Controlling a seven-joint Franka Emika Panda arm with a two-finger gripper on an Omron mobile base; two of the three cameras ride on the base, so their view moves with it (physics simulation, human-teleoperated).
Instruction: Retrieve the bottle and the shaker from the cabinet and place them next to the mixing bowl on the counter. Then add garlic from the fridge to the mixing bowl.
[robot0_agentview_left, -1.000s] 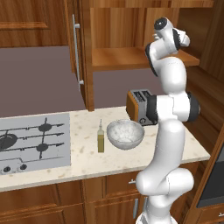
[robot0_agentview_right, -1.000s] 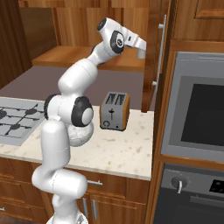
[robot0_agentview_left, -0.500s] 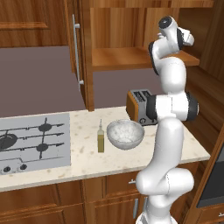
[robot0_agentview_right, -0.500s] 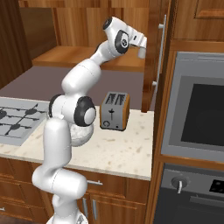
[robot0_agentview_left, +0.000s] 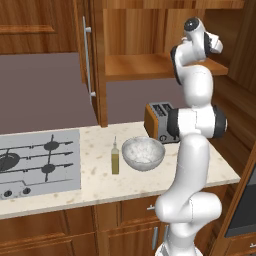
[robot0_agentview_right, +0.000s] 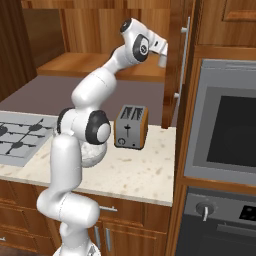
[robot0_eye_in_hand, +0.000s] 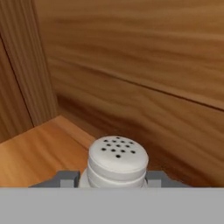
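The pale grey shaker, its rounded top dotted with holes, stands on the wooden shelf in the back corner of the cabinet. My gripper is shut on it, one finger pressed against each side. In the base views the hand reaches into the open cabinet at its right end. The slim bottle of yellow-green oil stands upright on the counter, just left of the silvery mixing bowl. The fridge is out of view.
An orange-sided toaster sits behind the bowl, close to my arm. The open cabinet door with its silver bar handle hangs left of the shelf. A gas hob lies at the counter's left, and a built-in oven stands to the right.
The jaws have closed from wide open onto the shaker. The hand has shifted slightly inside the cabinet; bottle, bowl and toaster have stayed put.
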